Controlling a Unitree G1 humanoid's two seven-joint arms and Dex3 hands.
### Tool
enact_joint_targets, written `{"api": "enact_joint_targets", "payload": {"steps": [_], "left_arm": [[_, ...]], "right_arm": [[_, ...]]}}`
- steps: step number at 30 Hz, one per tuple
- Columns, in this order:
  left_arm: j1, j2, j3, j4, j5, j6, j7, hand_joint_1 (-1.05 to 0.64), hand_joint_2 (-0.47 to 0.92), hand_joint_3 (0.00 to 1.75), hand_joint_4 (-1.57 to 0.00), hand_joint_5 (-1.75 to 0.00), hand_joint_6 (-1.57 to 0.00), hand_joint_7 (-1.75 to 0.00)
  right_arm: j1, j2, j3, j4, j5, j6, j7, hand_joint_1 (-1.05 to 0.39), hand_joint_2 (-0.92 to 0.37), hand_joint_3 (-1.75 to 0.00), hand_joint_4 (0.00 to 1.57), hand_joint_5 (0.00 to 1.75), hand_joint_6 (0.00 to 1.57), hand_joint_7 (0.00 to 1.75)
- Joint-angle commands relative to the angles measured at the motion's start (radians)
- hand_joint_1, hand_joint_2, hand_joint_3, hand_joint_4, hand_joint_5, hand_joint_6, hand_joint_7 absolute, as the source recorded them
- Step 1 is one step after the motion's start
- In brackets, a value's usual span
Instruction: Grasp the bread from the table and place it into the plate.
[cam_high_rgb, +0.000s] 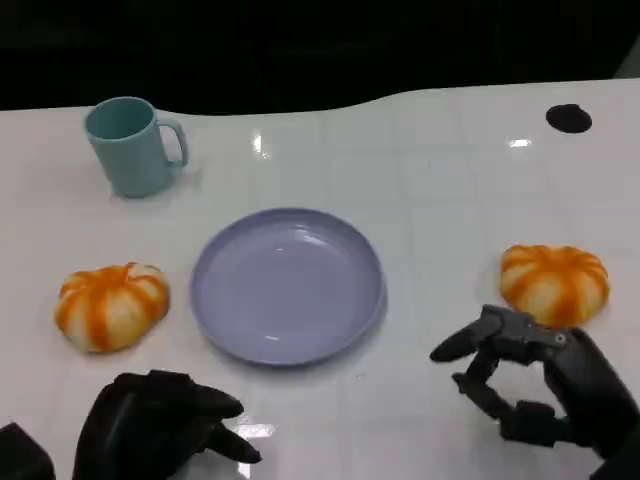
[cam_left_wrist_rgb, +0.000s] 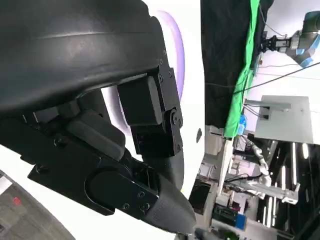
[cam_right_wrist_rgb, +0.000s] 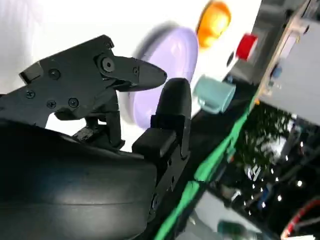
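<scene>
**Both hands empty, bread on tabletop**

Right hand (cam_high_rgb: 540, 385) fingers apart, just near of right bread (cam_high_rgb: 555, 283), not touching. Left hand (cam_high_rgb: 160, 425) fingers loosely spread, holding nothing, near of left bread (cam_high_rgb: 110, 305). Lavender plate (cam_high_rgb: 288, 285) between them. Teal mug (cam_high_rgb: 130, 146) far left.
</scene>
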Motion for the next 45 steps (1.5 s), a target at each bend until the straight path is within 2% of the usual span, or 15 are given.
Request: {"api": "enact_joint_targets", "payload": {"steps": [1, 4, 6, 8, 11, 15, 17, 21, 26, 32, 37, 43, 45], "left_arm": [[-0.013, 0.019, 0.010, 0.013, -0.004, -0.010, -0.011, -1.05, 0.76, 0.01, -1.57, -0.36, -1.57, -0.13], [-0.013, 0.020, 0.008, 0.014, 0.000, -0.013, -0.008, -1.05, 0.76, 0.01, -1.57, -0.36, -1.57, -0.13], [-0.013, 0.021, 0.008, 0.013, -0.001, -0.012, -0.009, -1.05, 0.76, 0.01, -1.57, -0.36, -1.57, -0.13], [-0.013, 0.021, 0.008, 0.014, -0.001, -0.012, -0.011, -1.05, 0.76, 0.00, -1.57, -0.36, -1.57, -0.13], [-0.013, 0.018, 0.006, 0.013, 0.000, -0.012, -0.008, -1.05, 0.76, 0.00, -1.57, -0.37, -1.57, -0.13], [-0.011, 0.017, 0.004, 0.009, 0.002, -0.009, -0.005, -1.05, 0.76, 0.00, -1.57, -0.37, -1.57, -0.14], [-0.012, 0.016, 0.003, 0.008, 0.005, -0.011, -0.002, -1.05, 0.76, 0.00, -1.57, -0.37, -1.57, -0.14], [-0.014, 0.014, 0.002, 0.009, 0.007, -0.013, 0.001, -1.05, 0.76, 0.00, -1.57, -0.37, -1.57, -0.14], [-0.015, 0.012, 0.001, 0.007, 0.006, -0.006, 0.005, -1.05, 0.76, 0.00, -1.57, -0.37, -1.57, -0.14], [-0.020, 0.012, 0.002, 0.016, 0.002, -0.009, -0.003, -1.05, 0.76, 0.00, -1.57, -0.37, -1.57, -0.14], [-0.020, 0.011, 0.003, 0.015, 0.003, -0.005, 0.003, -1.05, 0.76, 0.00, -1.57, -0.36, -1.57, -0.13], [-0.017, 0.009, 0.004, 0.014, 0.000, -0.006, -0.001, -1.05, 0.76, 0.00, -1.57, -0.36, -1.57, -0.13], [-0.015, 0.010, 0.003, 0.012, 0.001, -0.010, -0.001, -1.05, 0.76, 0.00, -1.57, -0.36, -1.57, -0.13]], "right_arm": [[-0.025, -0.042, -0.024, -0.008, -0.116, -0.020, -0.095, -0.23, -0.75, -0.47, 0.46, 0.90, 0.64, 0.41], [-0.035, -0.074, -0.026, -0.030, -0.223, 0.000, -0.160, -0.31, -0.79, -0.38, 0.39, 0.76, 0.63, 0.23], [-0.042, -0.103, -0.024, -0.050, -0.307, 0.028, -0.199, -0.35, -0.86, -0.24, 0.35, 0.63, 0.63, 0.11], [-0.047, -0.132, -0.017, -0.073, -0.378, 0.064, -0.222, -0.36, -0.90, -0.14, 0.29, 0.54, 0.58, 0.04], [-0.050, -0.170, -0.007, -0.117, -0.482, 0.133, -0.248, -0.39, -0.91, -0.07, 0.22, 0.48, 0.51, 0.01], [-0.055, -0.201, 0.001, -0.178, -0.592, 0.229, -0.282, -0.44, -0.90, -0.03, 0.15, 0.46, 0.47, 0.00], [-0.061, -0.221, 0.007, -0.207, -0.659, 0.281, -0.293, -0.47, -0.91, -0.01, 0.05, 0.57, 0.45, 0.00], [-0.071, -0.251, 0.030, -0.270, -0.777, 0.404, -0.260, -0.52, -0.89, 0.00, 0.00, 0.53, 0.37, 0.00], [-0.087, -0.269, 0.071, -0.337, -0.847, 0.540, -0.130, -0.53, -0.88, 0.00, 0.00, 0.45, 0.30, 0.00], [-0.117, -0.281, 0.126, -0.348, -0.911, 0.628, -0.039, -0.53, -0.83, 0.00, 0.00, 0.47, 0.27, 0.01], [-0.155, -0.276, 0.170, -0.315, -0.940, 0.675, -0.005, -0.51, -0.81, 0.00, 0.01, 0.51, 0.31, 0.02], [-0.217, -0.270, 0.223, -0.220, -0.952, 0.702, -0.034, -0.48, -0.80, 0.00, 0.05, 0.53, 0.35, 0.02], [-0.240, -0.266, 0.241, -0.183, -0.959, 0.714, -0.037, -0.47, -0.81, 0.00, 0.07, 0.48, 0.35, 0.01]]}}
